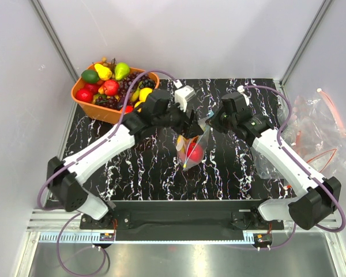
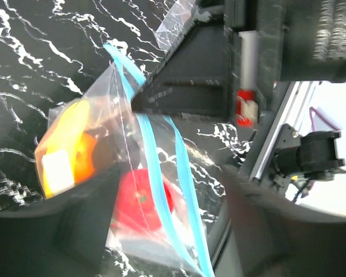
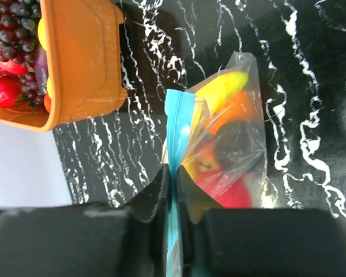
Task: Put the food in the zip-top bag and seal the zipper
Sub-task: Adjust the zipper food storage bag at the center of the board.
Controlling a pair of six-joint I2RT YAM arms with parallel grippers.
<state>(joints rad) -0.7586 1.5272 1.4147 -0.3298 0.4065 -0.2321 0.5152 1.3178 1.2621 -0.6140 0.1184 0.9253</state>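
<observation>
The zip-top bag (image 1: 190,151) hangs between my two grippers above the middle of the table. It holds the food: a red fruit (image 1: 194,152), an orange one (image 2: 83,158) and a yellow one (image 3: 228,89). My right gripper (image 3: 177,173) is shut on the light blue zipper (image 3: 177,115) at one end; it also shows in the top view (image 1: 210,122). My left gripper (image 2: 173,222) is open, its fingers wide apart either side of the zipper's two strips (image 2: 155,150), which lie parted. In the top view it (image 1: 192,126) sits at the bag's top.
An orange basket (image 1: 95,109) with grapes, a pear, a lime and other fruits stands at the back left, also in the right wrist view (image 3: 86,63). Clear bags with red-orange strips (image 1: 317,127) lie off the table's right edge.
</observation>
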